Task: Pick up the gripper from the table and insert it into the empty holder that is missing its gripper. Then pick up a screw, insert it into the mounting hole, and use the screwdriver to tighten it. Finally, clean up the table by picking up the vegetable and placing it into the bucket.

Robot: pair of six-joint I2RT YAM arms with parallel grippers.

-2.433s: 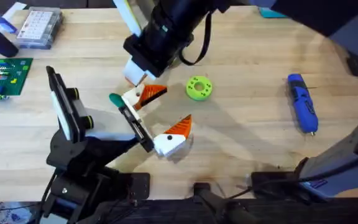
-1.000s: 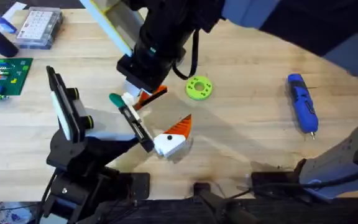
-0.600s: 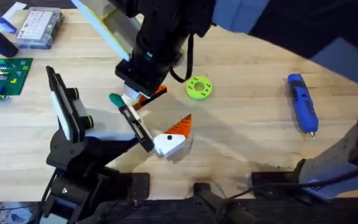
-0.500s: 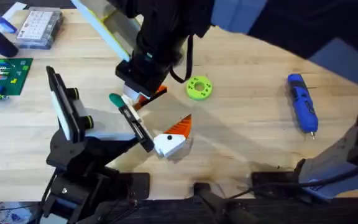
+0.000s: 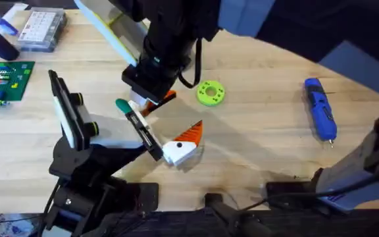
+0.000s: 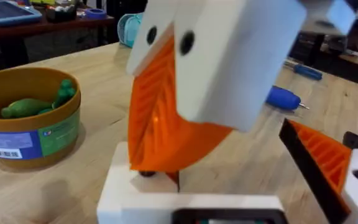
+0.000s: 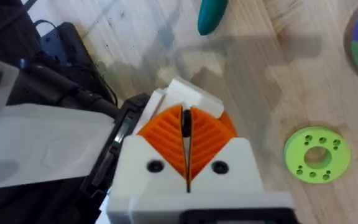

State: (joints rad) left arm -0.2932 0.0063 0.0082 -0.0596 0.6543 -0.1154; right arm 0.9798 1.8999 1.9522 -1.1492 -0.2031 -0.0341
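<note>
Two right jaws together over gripper (image 5: pixel 158 100) at holder (image 5: pixel 142 132); left jaws wide open.

Electronics workshop, butcher-block table (image 5: pixel 255 151), green circuit board (image 5: pixel 4 80), clear parts organiser (image 5: pixel 41 29), cluttered benches behind (image 6: pixel 48 15)

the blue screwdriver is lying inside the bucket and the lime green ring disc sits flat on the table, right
Not quite. The blue screwdriver lies on the table at the right, as the overhead view shows. The bucket holds a green vegetable in the left wrist view. The lime green ring disc does sit flat on the table.
</note>
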